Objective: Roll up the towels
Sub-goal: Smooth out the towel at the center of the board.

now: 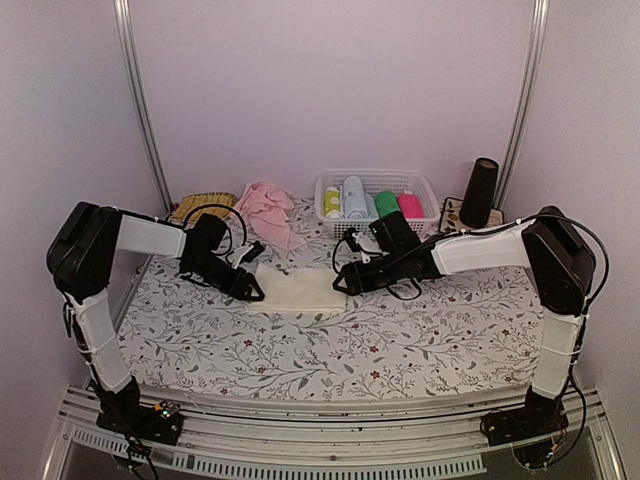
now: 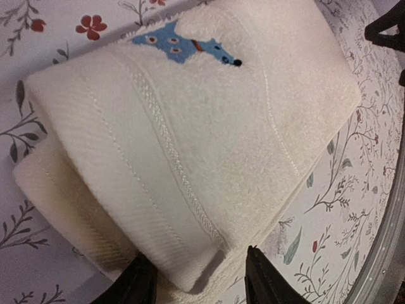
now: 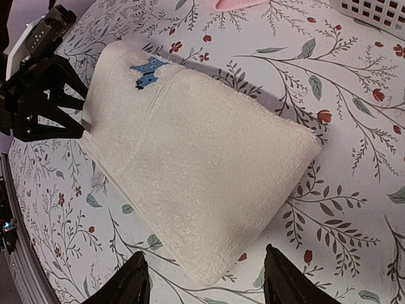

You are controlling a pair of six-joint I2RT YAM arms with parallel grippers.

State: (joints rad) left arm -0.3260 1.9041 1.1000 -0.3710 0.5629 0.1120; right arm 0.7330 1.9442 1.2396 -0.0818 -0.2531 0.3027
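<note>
Left end effector is at the left end of the cream towel, fingers either side of the doubled-over edge. It's roughly half open, and I can't tell from the wrist view if it's pinching cloth or just straddling it. Towel lies on the surface mid-workspace, folded into a thick band, blue motif up. One end is lapped over, so at best a first turn is started, no roll yet. Pink towel is bunched at the back, just left of the basket, neither arm on it. Right end effector is at the cream towel's right end, jaws wide, cloth edge between them with gaps both sides, holding nothing. Basket has five coloured rolls. Call it early: neither towel rolled, both left to do.
</note>
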